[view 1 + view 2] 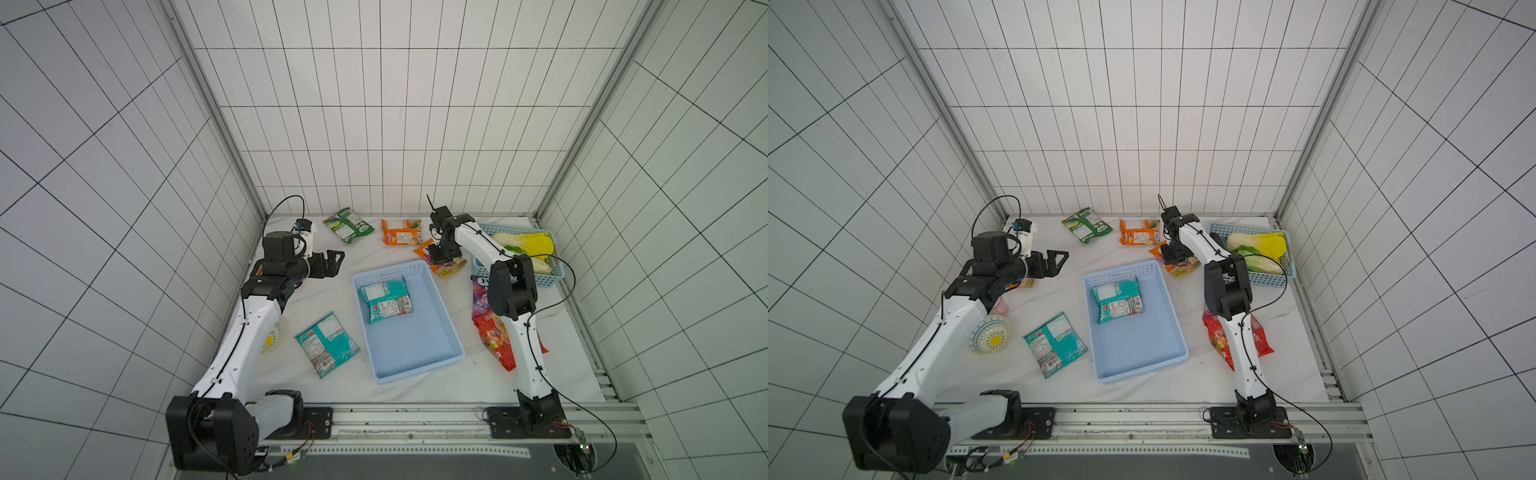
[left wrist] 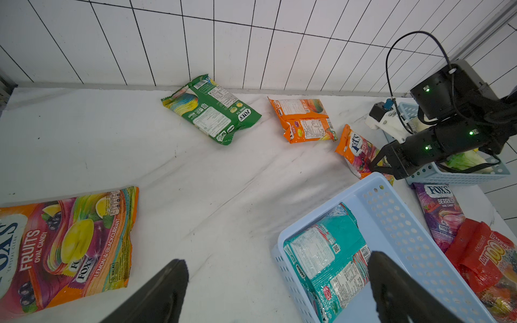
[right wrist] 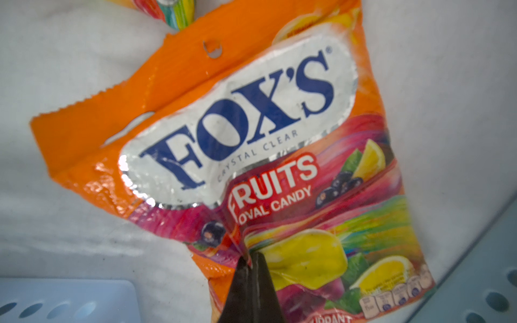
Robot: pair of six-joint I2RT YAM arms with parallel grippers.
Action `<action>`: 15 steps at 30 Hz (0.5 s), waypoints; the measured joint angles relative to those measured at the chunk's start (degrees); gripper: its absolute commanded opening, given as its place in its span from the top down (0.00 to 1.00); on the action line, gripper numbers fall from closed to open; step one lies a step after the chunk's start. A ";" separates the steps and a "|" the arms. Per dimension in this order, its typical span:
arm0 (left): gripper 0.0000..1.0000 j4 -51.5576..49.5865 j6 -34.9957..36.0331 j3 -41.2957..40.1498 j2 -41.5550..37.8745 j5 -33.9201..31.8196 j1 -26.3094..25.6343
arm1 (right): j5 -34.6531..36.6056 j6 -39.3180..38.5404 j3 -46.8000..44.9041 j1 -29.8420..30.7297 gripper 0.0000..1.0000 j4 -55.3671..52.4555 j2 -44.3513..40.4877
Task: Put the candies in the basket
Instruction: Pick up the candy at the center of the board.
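Both fingers of the right gripper [image 3: 250, 260] were clamped on a fold of the orange FOX'S bag [image 3: 251, 112], which lay by the far right corner of the basket [image 1: 411, 345], near the far edge of the tabletop [image 1: 324, 299]. The left gripper [image 1: 336, 264] gaped empty by the left edge.

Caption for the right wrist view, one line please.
Right gripper shut on a fold of the orange FOX'S Fruits candy bag.

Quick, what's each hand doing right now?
Left hand: open, holding nothing.
Right hand: shut, pinching the orange Fox's Fruits bag.
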 measured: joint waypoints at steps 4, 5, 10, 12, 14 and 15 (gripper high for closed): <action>0.02 0.00 -0.04 0.00 0.00 -0.09 -0.02 | -0.04 -0.20 -1.31 -0.04 1.00 0.04 -1.33; 0.02 0.02 -0.04 0.00 -0.02 -0.07 -0.02 | -0.04 -0.22 -1.79 -0.04 1.00 -0.20 -1.81; 0.02 0.02 -0.09 0.00 -0.15 -0.07 0.07 | 0.50 -0.61 -2.84 -0.24 1.00 -0.57 -4.90; 0.02 0.04 -0.22 0.00 -0.17 -0.04 0.04 | 0.94 -0.76 -4.07 -0.44 1.00 -0.59 -7.30; 0.02 0.09 -0.24 0.00 -0.26 0.13 0.04 | 1.07 -0.81 -4.66 -0.68 1.00 -0.57 -9.25; 0.02 0.09 -0.24 0.00 -0.31 0.22 0.11 | 1.18 -0.81 -4.81 -0.79 1.00 -0.55 -10.14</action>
